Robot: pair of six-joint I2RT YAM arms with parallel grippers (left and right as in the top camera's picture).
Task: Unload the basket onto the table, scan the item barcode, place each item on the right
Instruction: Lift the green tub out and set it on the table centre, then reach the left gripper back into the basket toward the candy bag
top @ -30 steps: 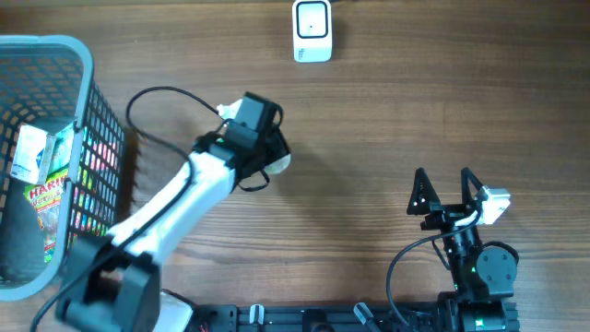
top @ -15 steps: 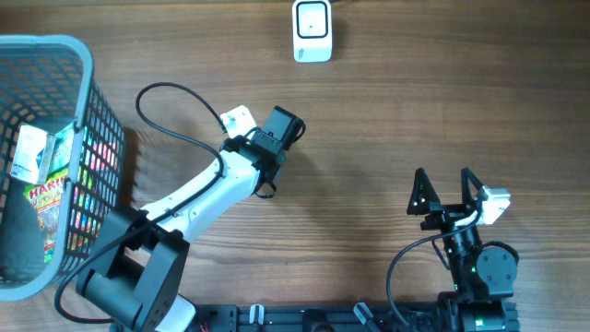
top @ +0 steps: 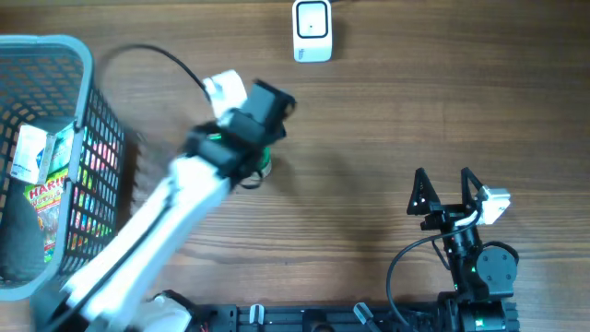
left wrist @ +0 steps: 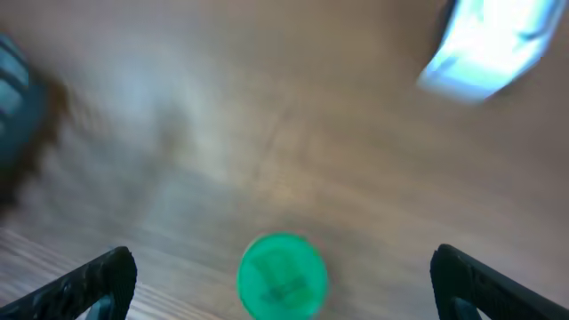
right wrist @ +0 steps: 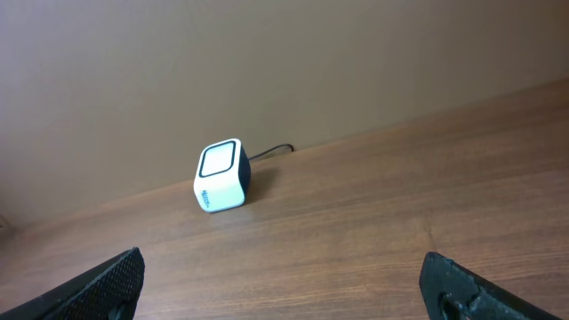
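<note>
Left gripper (left wrist: pixel 281 267) and right gripper (top: pixel 443 183), two, both released; one green-topped item (left wrist: pixel 282 277); one scanner (top: pixel 312 30); one basket (top: pixel 48 41)

Left arm (top: pixel 175 198) blurred, fingers (left wrist: pixel 93 283) seemingly wide apart, right fingers (right wrist: pixel 102 283) spread

The surface (top: pixel 387 120) is brown wood, fine-grained and matt. The barcode scanner (right wrist: pixel 220 175) is smooth white plastic with a slight sheen. The basket (top: pixel 88 101) is grey-blue plastic mesh, and the blurred round green item (left wrist: pixel 282 276) looks smooth.
</note>
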